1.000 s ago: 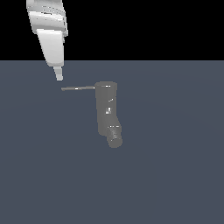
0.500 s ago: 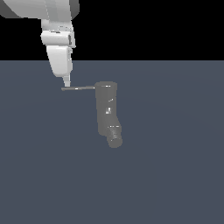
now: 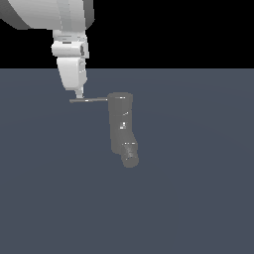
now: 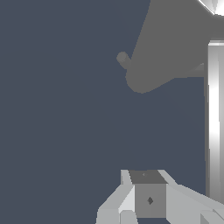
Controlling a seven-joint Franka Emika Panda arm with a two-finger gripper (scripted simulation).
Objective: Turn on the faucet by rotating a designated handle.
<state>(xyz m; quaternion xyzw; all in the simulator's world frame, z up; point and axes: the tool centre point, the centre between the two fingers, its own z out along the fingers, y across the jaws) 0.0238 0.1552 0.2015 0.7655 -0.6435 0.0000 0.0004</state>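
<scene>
The faucet (image 3: pixel 120 124) is a dull grey upright cylinder on the dark floor, its short spout angled down to a round nozzle. From its top the handle (image 3: pixel 89 99), a thin grey rod, sticks out toward the exterior view's left. My white gripper (image 3: pixel 78 94) comes down from above, shut, with its narrow tip right at the rod's outer end. In the wrist view the handle (image 4: pixel 214 122) is a bright bar beside my gripper (image 4: pixel 148 197), not between the fingers, and the faucet (image 4: pixel 170 48) body lies beyond it.
A flat dark grey floor (image 3: pixel 198 198) spreads around the faucet. The thick white arm link (image 3: pixel 49 12) hangs over the exterior view's upper left.
The gripper has dropped and shifted toward the exterior view's right, from above and left of the rod's end down onto it. The handle and faucet look unmoved.
</scene>
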